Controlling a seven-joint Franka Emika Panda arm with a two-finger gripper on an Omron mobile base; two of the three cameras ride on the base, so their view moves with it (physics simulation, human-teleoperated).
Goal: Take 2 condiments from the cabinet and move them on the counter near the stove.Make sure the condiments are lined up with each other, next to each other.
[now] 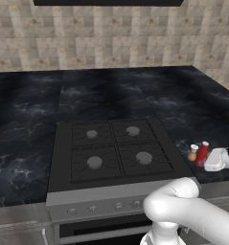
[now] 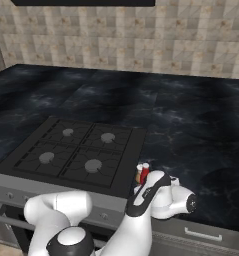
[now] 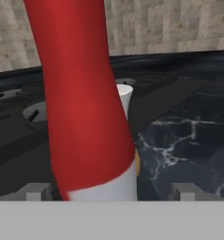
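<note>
Two bottles (image 1: 198,153) beside one stove (image 1: 116,158)

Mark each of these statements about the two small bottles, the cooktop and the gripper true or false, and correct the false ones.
1. The slim red bottle with a white cap stands on the glossy black marble-look counter. True.
2. The shorter orange-brown bottle with a white cap sits on a burner of the dark grey four-burner cooktop. False: it stands on the counter just off the cooktop's right edge, beside the red bottle.
3. The two bottles are next to each other. True.
4. The two-finger gripper is clamped shut on the red bottle. False: its fingertips stand wide apart in the hand view, clear of the bottle's sides.
5. A pot rests on the cooktop. False: all four burners are bare.
</note>
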